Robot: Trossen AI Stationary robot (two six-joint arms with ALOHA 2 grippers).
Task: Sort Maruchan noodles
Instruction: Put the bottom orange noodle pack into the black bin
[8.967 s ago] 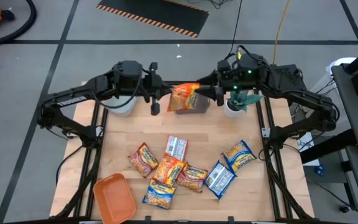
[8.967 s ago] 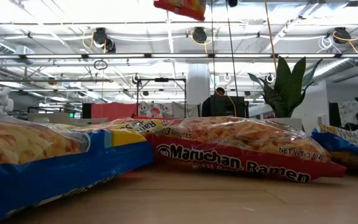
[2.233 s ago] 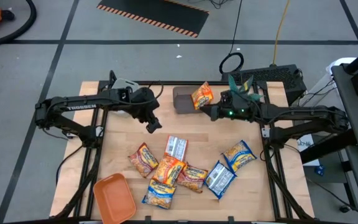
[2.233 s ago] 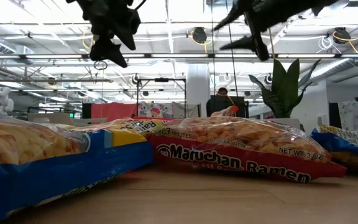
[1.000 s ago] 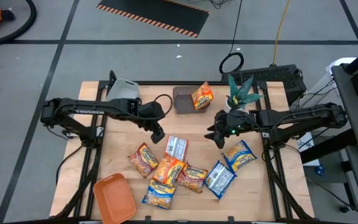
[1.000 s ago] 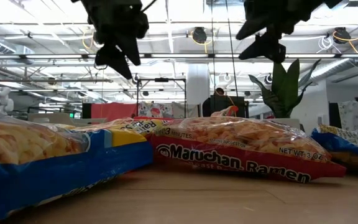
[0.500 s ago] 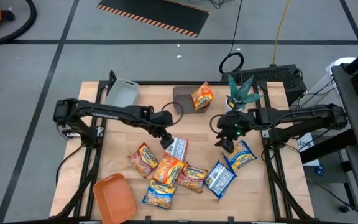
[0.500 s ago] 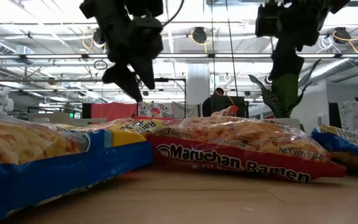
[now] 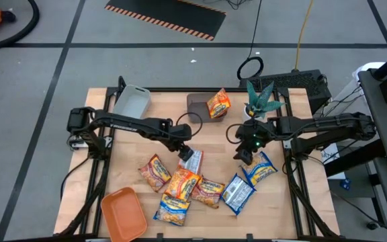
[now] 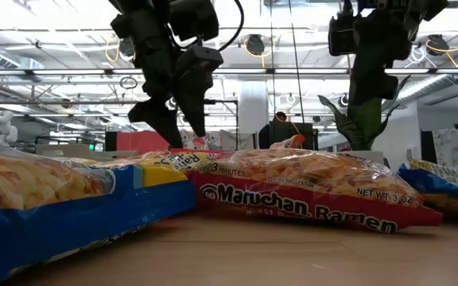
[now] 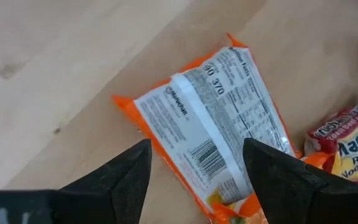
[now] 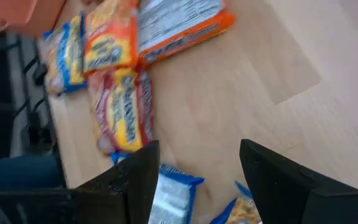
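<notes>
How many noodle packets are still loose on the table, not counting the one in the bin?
7. White-backed packet under the left pincer; red packet; orange packet; red packet; blue-and-yellow packet; blue packet; blue-and-yellow packet. Overlaps may hide more.

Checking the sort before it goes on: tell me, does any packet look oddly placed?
One orange packet stands propped on edge in the brown bin, not flat. Another lies white back up beneath the open left gripper.

Glossy crinkly plastic packets, matt wooden table
</notes>
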